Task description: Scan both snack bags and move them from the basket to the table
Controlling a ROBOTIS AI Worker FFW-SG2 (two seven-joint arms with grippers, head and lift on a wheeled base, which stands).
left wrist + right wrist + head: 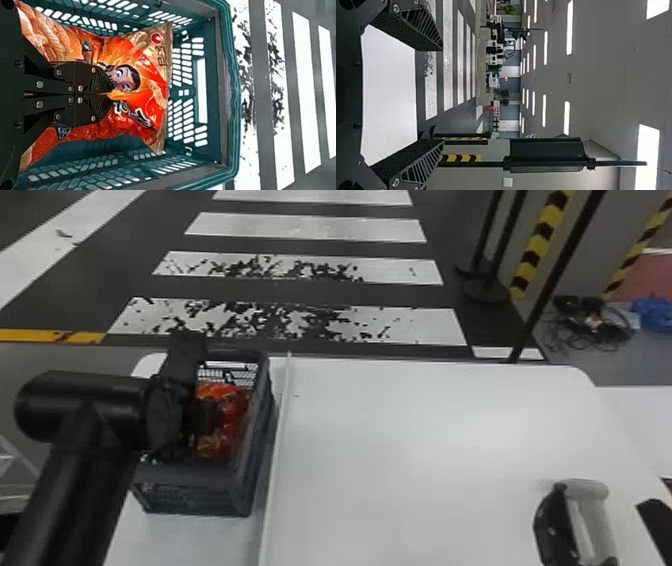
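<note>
My left gripper (111,94) is clenched against the snack bag (144,97) beneath it, pinch unclear to me, so I'd test-lift slowly before clearing the basket (229,95).

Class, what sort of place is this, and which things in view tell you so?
Probably a large indoor test hall or showroom with a mock checkout: rows of ceiling lights run overhead, the floor bears crosswalk stripes, and a basket with a snack bag stands at a white table.

At least one snack bag (136,51), one basket (185,474), one scanner (556,522)
</note>
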